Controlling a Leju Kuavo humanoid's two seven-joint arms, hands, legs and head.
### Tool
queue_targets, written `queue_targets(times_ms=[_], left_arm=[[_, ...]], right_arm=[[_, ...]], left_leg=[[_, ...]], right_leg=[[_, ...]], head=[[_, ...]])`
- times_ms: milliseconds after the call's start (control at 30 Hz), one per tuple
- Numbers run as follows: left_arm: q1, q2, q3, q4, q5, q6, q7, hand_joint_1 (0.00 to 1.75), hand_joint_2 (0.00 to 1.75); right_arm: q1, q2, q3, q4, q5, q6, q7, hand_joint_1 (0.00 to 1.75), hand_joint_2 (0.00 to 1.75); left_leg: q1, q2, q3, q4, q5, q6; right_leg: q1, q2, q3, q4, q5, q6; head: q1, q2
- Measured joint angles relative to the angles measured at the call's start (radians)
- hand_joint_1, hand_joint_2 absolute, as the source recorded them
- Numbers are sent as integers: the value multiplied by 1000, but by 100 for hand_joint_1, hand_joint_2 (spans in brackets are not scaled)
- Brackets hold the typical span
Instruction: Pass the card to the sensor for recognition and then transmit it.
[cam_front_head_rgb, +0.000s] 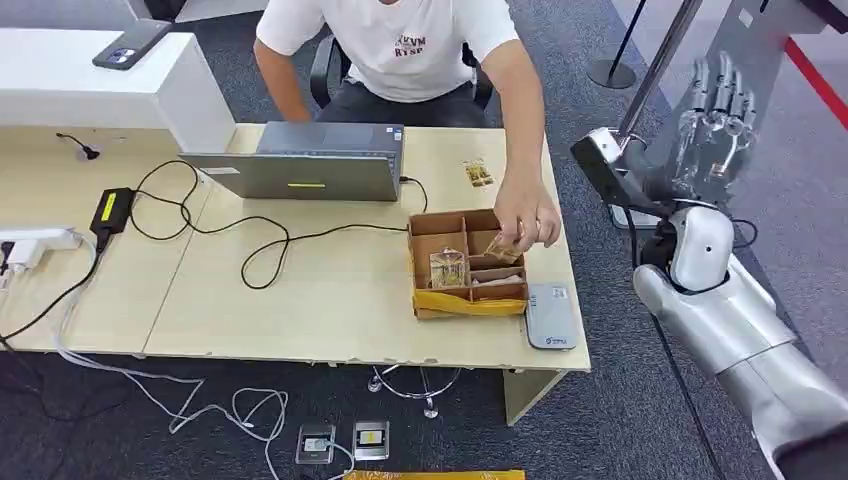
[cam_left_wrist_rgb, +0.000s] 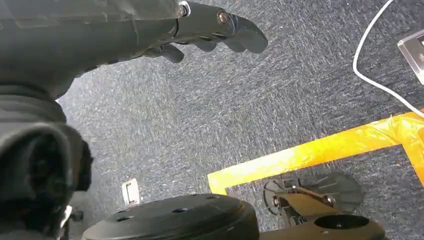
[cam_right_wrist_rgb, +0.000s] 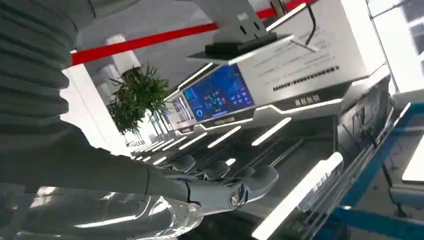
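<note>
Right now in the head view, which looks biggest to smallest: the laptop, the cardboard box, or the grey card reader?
Largest to smallest:
1. Laptop
2. Cardboard box
3. Grey card reader

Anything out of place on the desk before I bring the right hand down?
Yes: a person's hand is reaching into the cardboard box of cards, so that spot is occupied. One card lies loose on the desk beyond the box. The right hand is raised, empty, off the desk's edge.
</note>
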Motion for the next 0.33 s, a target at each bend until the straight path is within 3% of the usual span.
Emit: queue_targets(times_ms=[200, 333], left_arm=[[29, -2, 25, 1, 2, 0, -46, 0, 0], [37, -7, 61, 3, -5, 1, -56, 0, 0]], right_arm=[[229, -142, -220, -293, 129, -15, 0, 0, 175], [423, -199, -442, -486, 159, -15, -83, 0, 175]], left_leg=[[0, 0, 0, 0, 0, 0], [0, -1, -1, 0, -1, 1]], right_leg=[[0, -1, 0, 0, 0, 0], [0, -3, 0, -1, 0, 0]], head=[[0, 0], [1, 0]])
